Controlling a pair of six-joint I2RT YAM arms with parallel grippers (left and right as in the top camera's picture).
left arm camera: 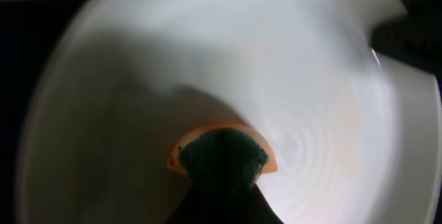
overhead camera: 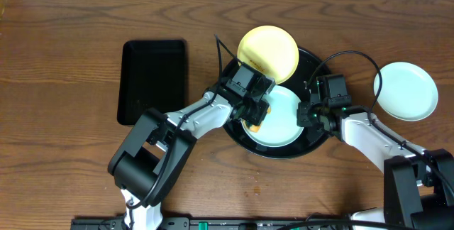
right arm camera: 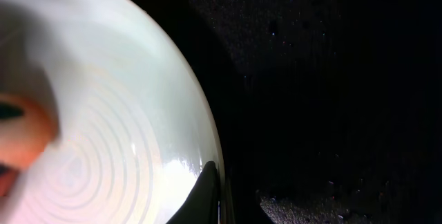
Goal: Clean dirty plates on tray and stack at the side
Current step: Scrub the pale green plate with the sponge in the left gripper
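Wood table (overhead camera: 64, 59) lay open to us along its left and far edges. We saw the round tray (overhead camera: 273, 152) right of centre, well apart from a rectangular tray (overhead camera: 152, 81) at the left. The yellow plate (overhead camera: 273, 49) overhung the round tray's far rim. One mint plate (overhead camera: 287, 116) lay inside the tray, and a second mint plate (overhead camera: 406, 90) sat on the table to the right, apart from the rim. The left gripper (overhead camera: 255, 113) clenched a sponge (left arm camera: 222, 156) on the inner mint plate. The right gripper (overhead camera: 306, 115) pinched that plate's right edge.
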